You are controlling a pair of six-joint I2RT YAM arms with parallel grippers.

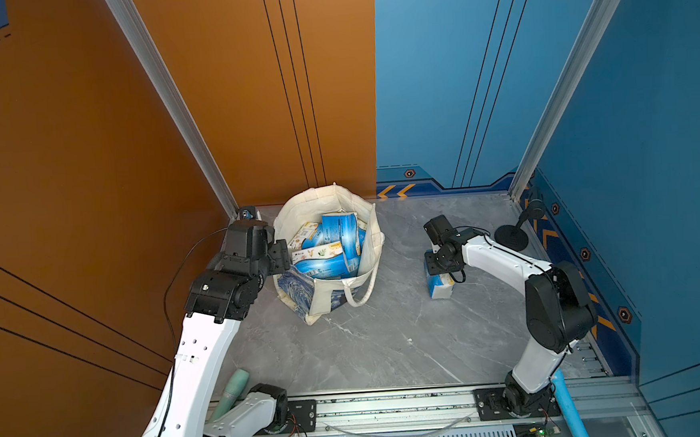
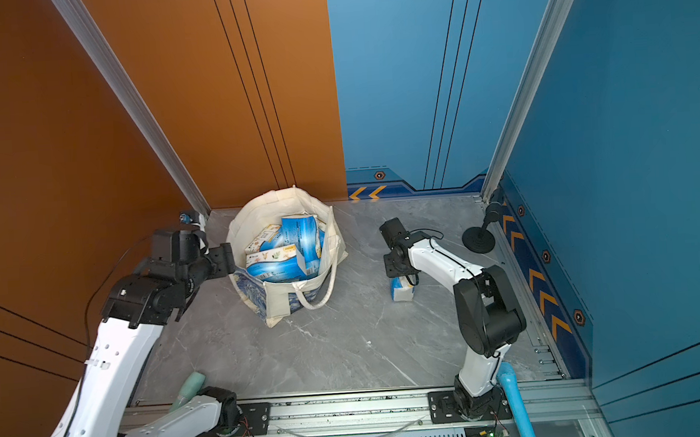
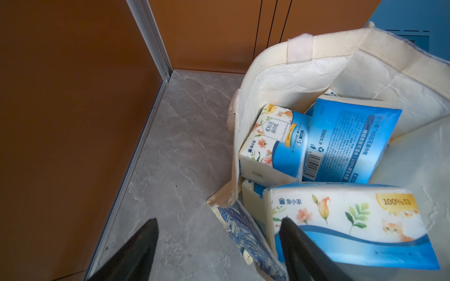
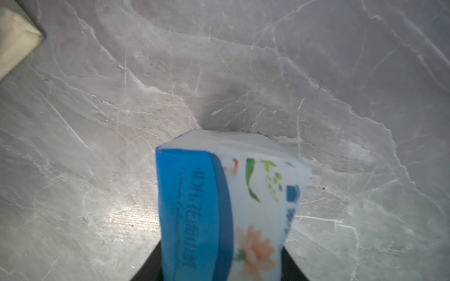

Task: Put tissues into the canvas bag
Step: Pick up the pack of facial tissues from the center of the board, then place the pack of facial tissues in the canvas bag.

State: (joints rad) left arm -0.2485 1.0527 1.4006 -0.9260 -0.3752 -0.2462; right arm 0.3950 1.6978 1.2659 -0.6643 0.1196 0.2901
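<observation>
Both top views look steeply down over the whole desk [image 1: 389, 342]; left wrist close above bag [image 3: 328, 53], right wrist tight on pack [image 4: 219, 206].

My left arm [image 1: 198, 353] runs up the left edge of the table [image 1: 388, 329] toward the far left corner. The wrist slants downward and the left gripper [image 3: 219, 222] has its jaws spread wide. My right arm [image 1: 496, 256] folds in from the near right corner, wrist pointing straight down, right gripper [image 1: 441, 270] squeezing a tissue pack [image 4: 219, 194] on both sides.
</observation>
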